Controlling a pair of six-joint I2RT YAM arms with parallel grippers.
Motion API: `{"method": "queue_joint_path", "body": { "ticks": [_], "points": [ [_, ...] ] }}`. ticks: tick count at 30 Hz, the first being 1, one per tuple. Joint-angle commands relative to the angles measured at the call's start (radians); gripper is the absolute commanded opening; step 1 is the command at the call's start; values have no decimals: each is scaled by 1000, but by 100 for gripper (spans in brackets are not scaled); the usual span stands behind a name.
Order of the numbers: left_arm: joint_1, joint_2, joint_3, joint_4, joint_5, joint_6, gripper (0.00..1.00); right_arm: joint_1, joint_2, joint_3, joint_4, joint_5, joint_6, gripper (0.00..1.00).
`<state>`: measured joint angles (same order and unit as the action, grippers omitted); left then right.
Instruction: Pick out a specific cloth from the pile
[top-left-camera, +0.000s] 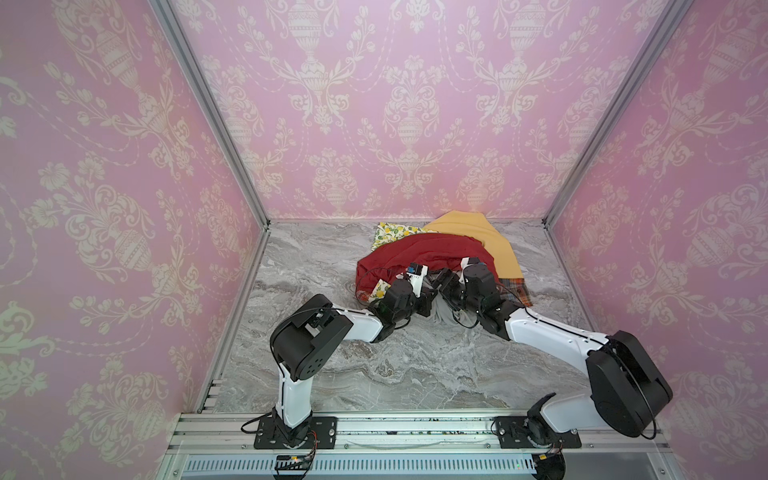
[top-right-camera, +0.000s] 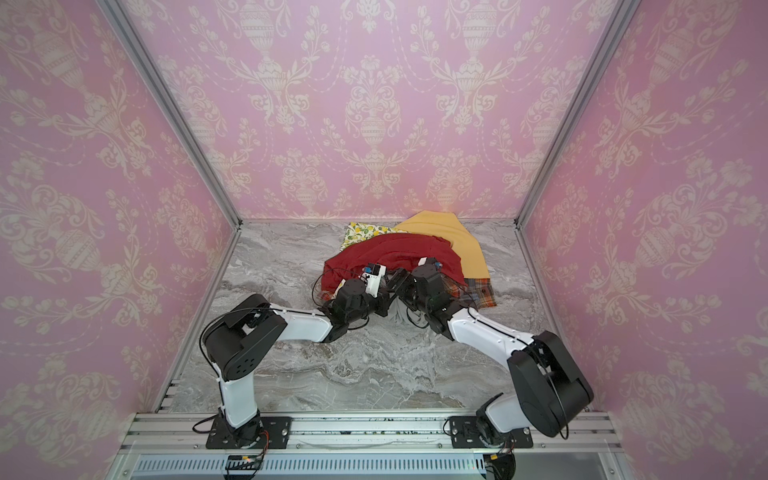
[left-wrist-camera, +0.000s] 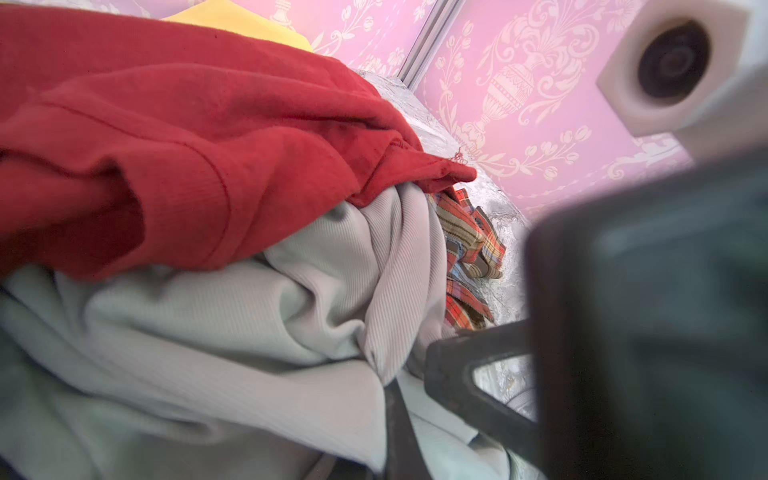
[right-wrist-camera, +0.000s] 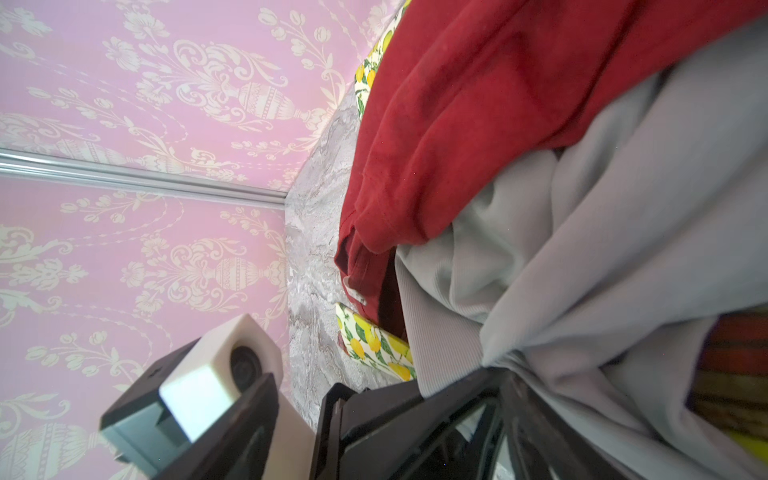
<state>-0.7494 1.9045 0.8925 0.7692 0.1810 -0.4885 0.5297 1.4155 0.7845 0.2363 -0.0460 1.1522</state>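
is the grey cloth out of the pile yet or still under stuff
Not out yet: the grey cloth lies bunched in folds, partly covered by the dark red shirt.

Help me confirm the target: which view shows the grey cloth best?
The left wrist view: the grey cloth fills much of it, ribbed folds running under the red shirt. The right wrist view shows another stretch; in both top views the arms hide nearly all.

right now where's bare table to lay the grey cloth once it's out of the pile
Bare table from the red shirt to the left wall, and wider in front, arms to rail. Narrow strip right of the plaid shirt. Crowded: pile's near edge, where left gripper and right gripper meet at the grey cloth.
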Motion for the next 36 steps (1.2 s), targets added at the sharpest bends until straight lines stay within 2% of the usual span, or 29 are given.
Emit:
{"method": "queue_joint_path", "body": {
  "ticks": [1, 6, 13, 22, 31, 36],
  "points": [
    [-7, -67, -8, 26, -5, 22, 0, 6, -61, 38, -125, 106, -28, 87],
    [-7, -100, 12, -9, -9, 27, 0, 6, -120, 36, -255, 199, -71, 88],
    [-5, -160, 77, -121, -16, 39, 0, -29, -264, 28, -385, 310, -228, 91],
    [-4, -242, 231, -335, -45, 95, 0, -110, -397, 0, -488, 322, -385, 95],
    [30, -262, 437, -553, -81, 177, 0, -140, -448, -50, -499, 317, -442, 96],
    [72, -269, 530, -624, -71, 183, 0, -146, -460, -52, -508, 319, -464, 96]
  ]
}}
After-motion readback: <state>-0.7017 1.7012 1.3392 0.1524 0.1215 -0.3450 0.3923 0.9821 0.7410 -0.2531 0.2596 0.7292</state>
